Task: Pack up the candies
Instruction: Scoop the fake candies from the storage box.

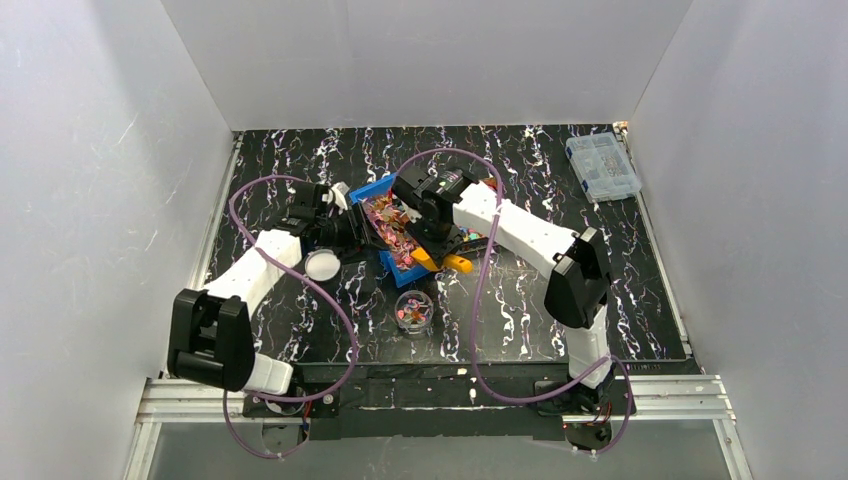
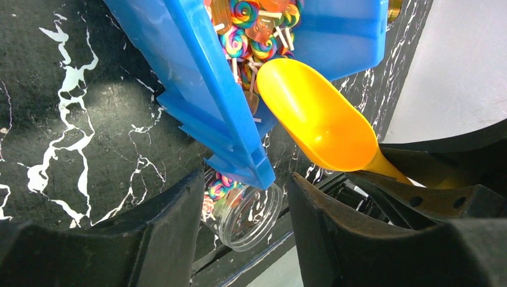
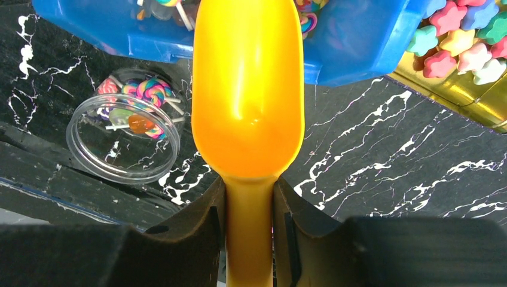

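Observation:
A blue bin (image 1: 372,190) holds swirl lollipops (image 2: 239,42). Chunky sweets (image 3: 460,36) in pink, yellow, green, blue and white lie in a gold tray (image 3: 454,89) beside it. A clear jar (image 1: 413,310) holds a few lollipops and also shows in the right wrist view (image 3: 122,140). My right gripper (image 3: 250,197) is shut on the handle of an orange scoop (image 3: 248,89), whose tip reaches over the bin's near wall (image 3: 359,42). My left gripper (image 2: 247,185) has its jaws apart, with the bin's corner (image 2: 257,170) between the fingertips.
A white lid (image 1: 322,264) lies by the left arm. A clear compartment box (image 1: 602,166) sits at the back right. White walls close in the black marbled table on three sides.

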